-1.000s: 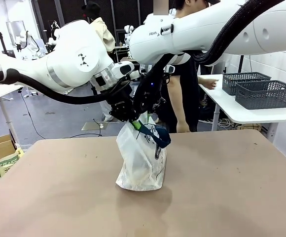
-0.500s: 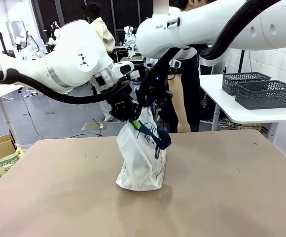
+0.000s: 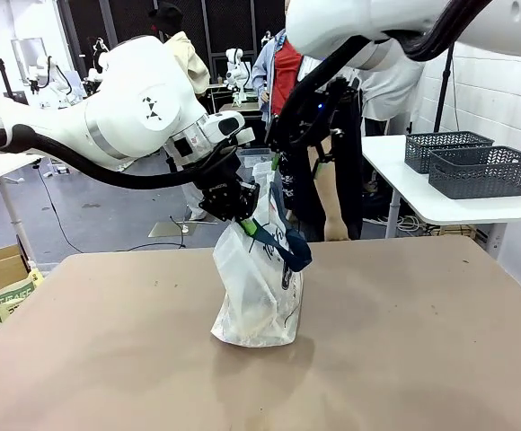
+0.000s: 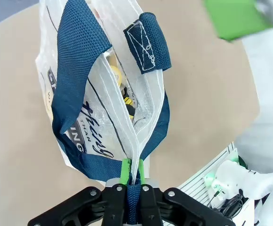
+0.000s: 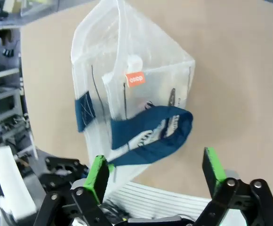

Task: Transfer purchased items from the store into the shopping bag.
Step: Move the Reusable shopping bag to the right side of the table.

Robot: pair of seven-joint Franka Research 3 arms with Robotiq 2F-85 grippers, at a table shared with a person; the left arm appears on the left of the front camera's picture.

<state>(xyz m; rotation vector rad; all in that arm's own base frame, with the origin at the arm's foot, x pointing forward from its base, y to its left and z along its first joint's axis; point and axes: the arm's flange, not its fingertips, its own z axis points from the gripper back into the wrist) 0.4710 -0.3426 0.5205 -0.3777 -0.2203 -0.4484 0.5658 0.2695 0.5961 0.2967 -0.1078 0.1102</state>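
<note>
1. Shopping bag point(image 3: 256, 292) stands mid-table point(image 3: 422, 359), bare tabletop on all sides.
2. Left gripper point(image 4: 131, 173) has its jaws pressed together on the bag's navy handle point(image 4: 80, 61) at the rim.
3. Right gripper point(image 5: 153, 172) hangs above the bag, jaws spread wide, holding nothing.
4. Yellow-and-black tool point(image 4: 127, 101) lies inside the bag.
5. Print: partial "thing"; an orange tag point(image 5: 136, 79), unreadable.

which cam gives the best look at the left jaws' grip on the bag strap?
Left wrist view: the left gripper is shut on the navy strap of the shopping bag, green pads pressed either side of it. Front view shows that gripper at the bag's top, contact hidden. Right wrist view shows the bag and the strap loop, the pinch only partly.
</note>
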